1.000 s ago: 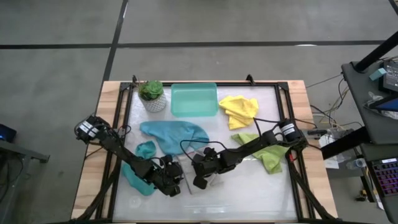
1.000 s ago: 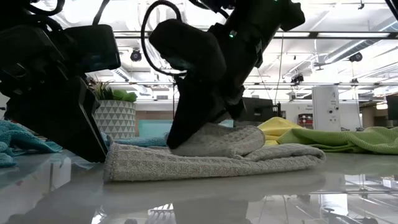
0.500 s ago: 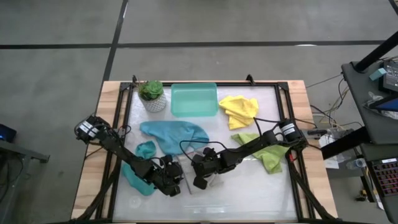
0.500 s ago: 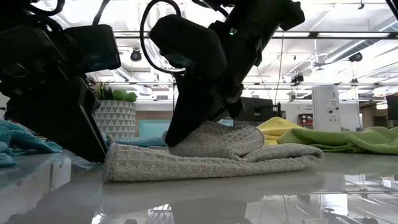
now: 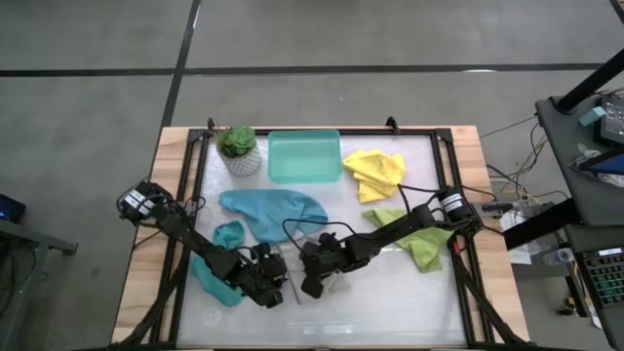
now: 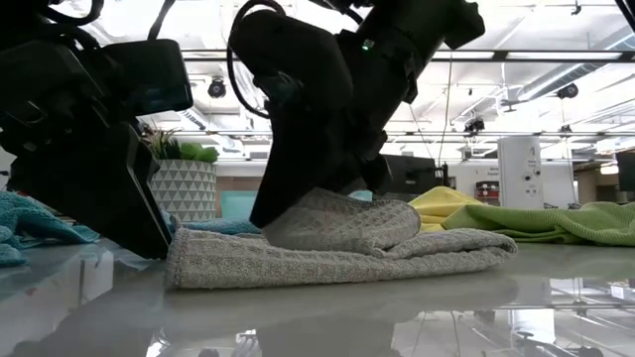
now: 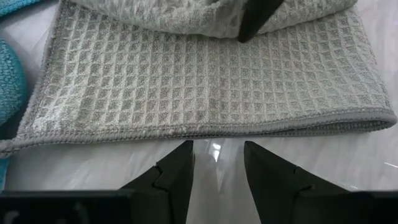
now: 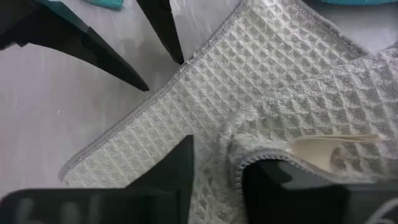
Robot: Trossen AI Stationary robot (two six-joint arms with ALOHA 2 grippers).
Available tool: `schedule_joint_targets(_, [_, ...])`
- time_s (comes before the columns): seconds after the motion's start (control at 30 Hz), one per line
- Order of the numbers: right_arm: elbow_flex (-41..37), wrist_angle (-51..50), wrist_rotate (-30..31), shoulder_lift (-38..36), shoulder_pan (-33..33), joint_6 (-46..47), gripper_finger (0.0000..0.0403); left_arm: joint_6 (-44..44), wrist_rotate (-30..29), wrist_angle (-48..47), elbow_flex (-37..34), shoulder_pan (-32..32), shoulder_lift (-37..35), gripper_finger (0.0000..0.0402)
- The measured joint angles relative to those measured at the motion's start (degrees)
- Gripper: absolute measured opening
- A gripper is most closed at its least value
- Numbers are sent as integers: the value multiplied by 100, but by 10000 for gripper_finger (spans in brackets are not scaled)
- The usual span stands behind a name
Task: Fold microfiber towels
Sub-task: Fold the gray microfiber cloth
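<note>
On the table (image 5: 390,302), my right hand (image 6: 298,213), opening at the grey towel's (image 7: 205,81) fold, has edged leftward; left hand (image 7: 217,163) spread beside its long edge.

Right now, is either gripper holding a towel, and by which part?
The right gripper has let go of the light grey towel and holds nothing. The left gripper is open on the table beside that towel, holding nothing.

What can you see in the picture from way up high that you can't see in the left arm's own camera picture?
Only the high view shows the teal tray, the potted plant, the yellow towel and the lime green towel. Only the left wrist view shows the waffle weave of the grey towel and the open left gripper just short of its edge. Both show the white table.
</note>
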Motion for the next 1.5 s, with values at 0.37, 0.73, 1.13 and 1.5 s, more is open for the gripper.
schedule_joint_targets(0.37, [416, -33, -7, -3, 0, -822, 240, 0, -2, -2, 0, 0, 1, 129])
schedule_joint_targets(0.73, [496, -345, -311, -243, 2, -1299, 276, 2, -4, -7, 0, 0, 2, 129])
schedule_joint_targets(1.13, [504, -1677, 105, -530, 133, -1642, 245, 2, -4, -9, 0, 0, 2, 129])
schedule_joint_targets(1.5, [-17, -1996, 496, -852, 365, -1593, 228, 11, -4, -7, -2, 0, 2, 129])
